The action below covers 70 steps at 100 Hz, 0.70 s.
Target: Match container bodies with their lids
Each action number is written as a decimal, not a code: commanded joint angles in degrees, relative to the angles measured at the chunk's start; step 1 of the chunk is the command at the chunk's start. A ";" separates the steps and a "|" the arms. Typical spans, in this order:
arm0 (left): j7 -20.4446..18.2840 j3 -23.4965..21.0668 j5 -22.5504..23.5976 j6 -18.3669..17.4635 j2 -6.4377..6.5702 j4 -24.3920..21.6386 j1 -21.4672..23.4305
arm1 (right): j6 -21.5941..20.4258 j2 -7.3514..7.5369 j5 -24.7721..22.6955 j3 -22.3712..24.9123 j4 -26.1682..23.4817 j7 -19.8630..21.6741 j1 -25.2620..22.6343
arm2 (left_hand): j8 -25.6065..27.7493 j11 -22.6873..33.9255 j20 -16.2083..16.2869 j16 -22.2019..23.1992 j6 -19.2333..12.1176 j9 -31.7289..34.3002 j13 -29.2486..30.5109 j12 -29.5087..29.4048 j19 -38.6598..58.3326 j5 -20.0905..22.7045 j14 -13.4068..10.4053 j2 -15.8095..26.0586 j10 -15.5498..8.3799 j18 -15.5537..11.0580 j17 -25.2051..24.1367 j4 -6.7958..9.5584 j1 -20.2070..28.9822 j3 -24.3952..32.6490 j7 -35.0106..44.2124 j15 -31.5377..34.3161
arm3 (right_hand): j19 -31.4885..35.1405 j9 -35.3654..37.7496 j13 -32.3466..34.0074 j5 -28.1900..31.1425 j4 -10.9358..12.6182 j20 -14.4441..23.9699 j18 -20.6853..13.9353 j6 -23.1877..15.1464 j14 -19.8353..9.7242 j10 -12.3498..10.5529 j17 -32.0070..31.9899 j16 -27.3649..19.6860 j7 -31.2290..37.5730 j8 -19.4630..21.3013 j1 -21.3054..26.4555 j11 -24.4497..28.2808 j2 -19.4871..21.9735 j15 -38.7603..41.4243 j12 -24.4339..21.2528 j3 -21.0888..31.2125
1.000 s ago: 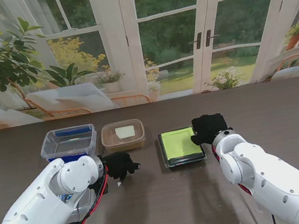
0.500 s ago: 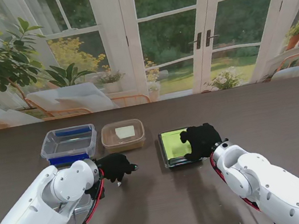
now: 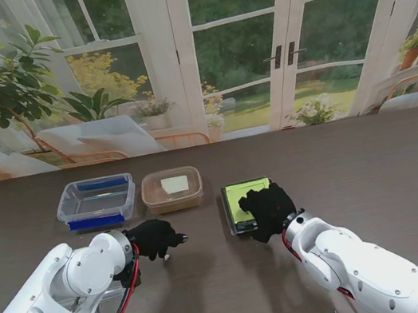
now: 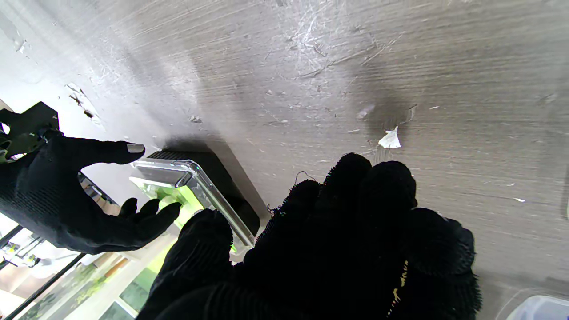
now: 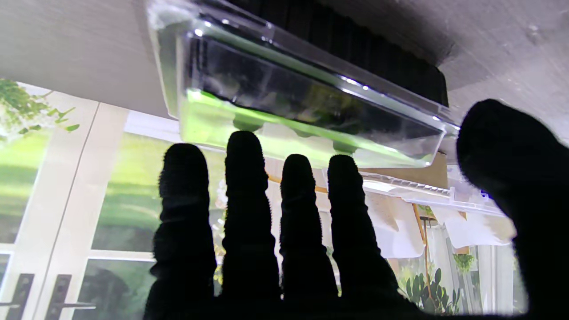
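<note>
A green box (image 3: 242,197) with a clear top on a black base lies at the table's middle. My right hand (image 3: 268,209) hovers over its near right corner, open, thumb apart from four straight fingers (image 5: 249,200). The right wrist view shows the green box (image 5: 302,106) just beyond the fingertips; contact cannot be told. The left wrist view shows the same box (image 4: 191,186) and the right hand (image 4: 58,186) around its corner. A clear blue-trimmed tub (image 3: 96,201) and a brown tub (image 3: 172,189) stand at the far left. My left hand (image 3: 154,237) is partly open and empty, nearer to me than the brown tub.
A small white scrap (image 4: 390,138) lies on the scratched dark table (image 3: 373,168) ahead of my left hand. A corner of the blue tub (image 4: 542,309) shows in the left wrist view. Red and black cables (image 3: 128,292) hang along my left forearm.
My right hand has slid from the green box's far right corner leftward and nearer to me, across its top. My left hand has drawn back a little toward me.
</note>
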 commanded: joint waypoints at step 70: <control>-1.05 -2.01 1.74 2.56 0.20 -3.79 3.86 | 5.36 -2.65 3.16 -11.89 11.33 -1.08 11.22 | 0.07 -1.49 -1.16 -1.14 -0.33 -1.68 -2.06 -3.20 -1.52 -0.73 2.34 1.89 1.82 -2.20 -3.33 0.50 -0.90 0.23 -0.21 -3.42 | 0.25 2.46 4.26 0.06 -1.27 0.44 -0.43 1.54 -1.05 -0.02 -9.74 -0.85 0.72 0.22 -0.08 1.12 -0.17 0.96 -0.99 5.55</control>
